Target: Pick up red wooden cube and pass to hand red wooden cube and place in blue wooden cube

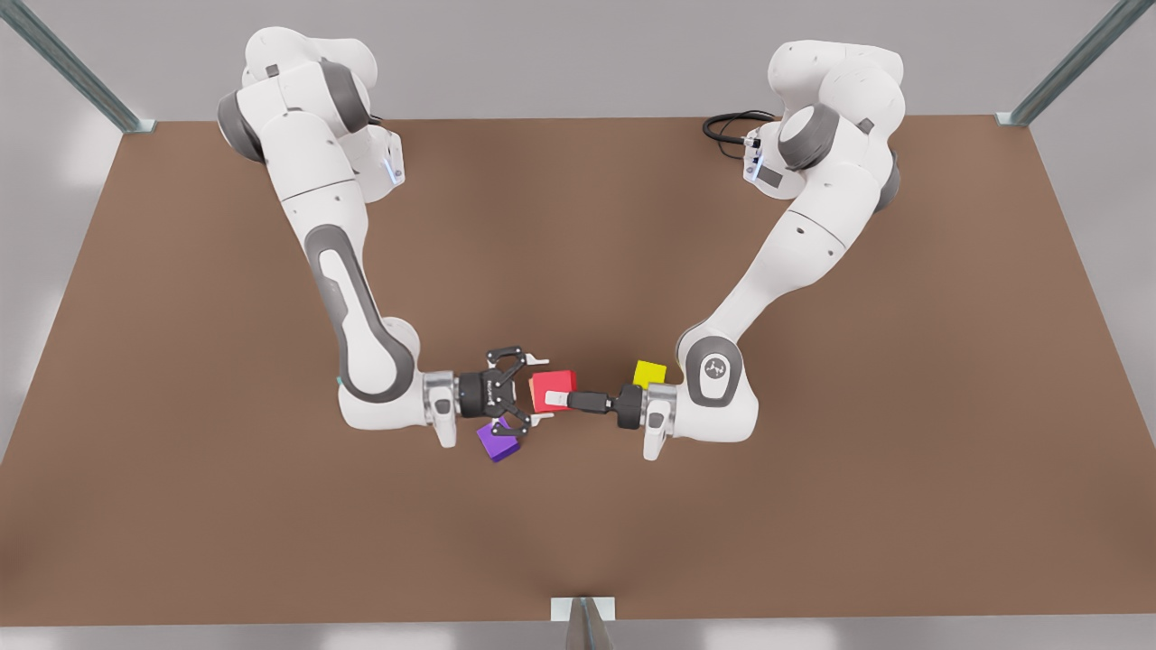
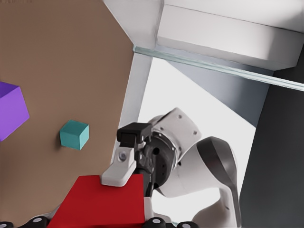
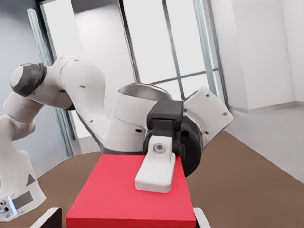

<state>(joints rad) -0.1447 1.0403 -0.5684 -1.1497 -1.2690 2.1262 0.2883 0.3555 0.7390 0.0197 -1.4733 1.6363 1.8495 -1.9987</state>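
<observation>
Two arms work over the brown table [image 1: 578,542], one gripper each.

- Left gripper [image 1: 562,397]: the slim black unit at the front view's right, lying horizontal. Its jaws are clamped on the red wooden cube [image 1: 553,388], and one white fingertip [image 3: 156,173] lies flat on a cube face.
- Right gripper [image 1: 539,390]: the black linkage-fingered hand at the front view's left, also horizontal and facing the left gripper. Its jaws are spread, and the two pale tips flank the near end of the red wooden cube without closing on it.

Cubes counted: four, one of each colour.

- Red wooden cube – held between the two grippers.
- Blue wooden cube [image 2: 74,134] – teal, resting on the table apart from the red one.
- Purple cube [image 1: 499,441] – on the table just beside the right gripper.
- Yellow cube [image 1: 649,372] – on the table, partly behind the left arm's wrist.
</observation>
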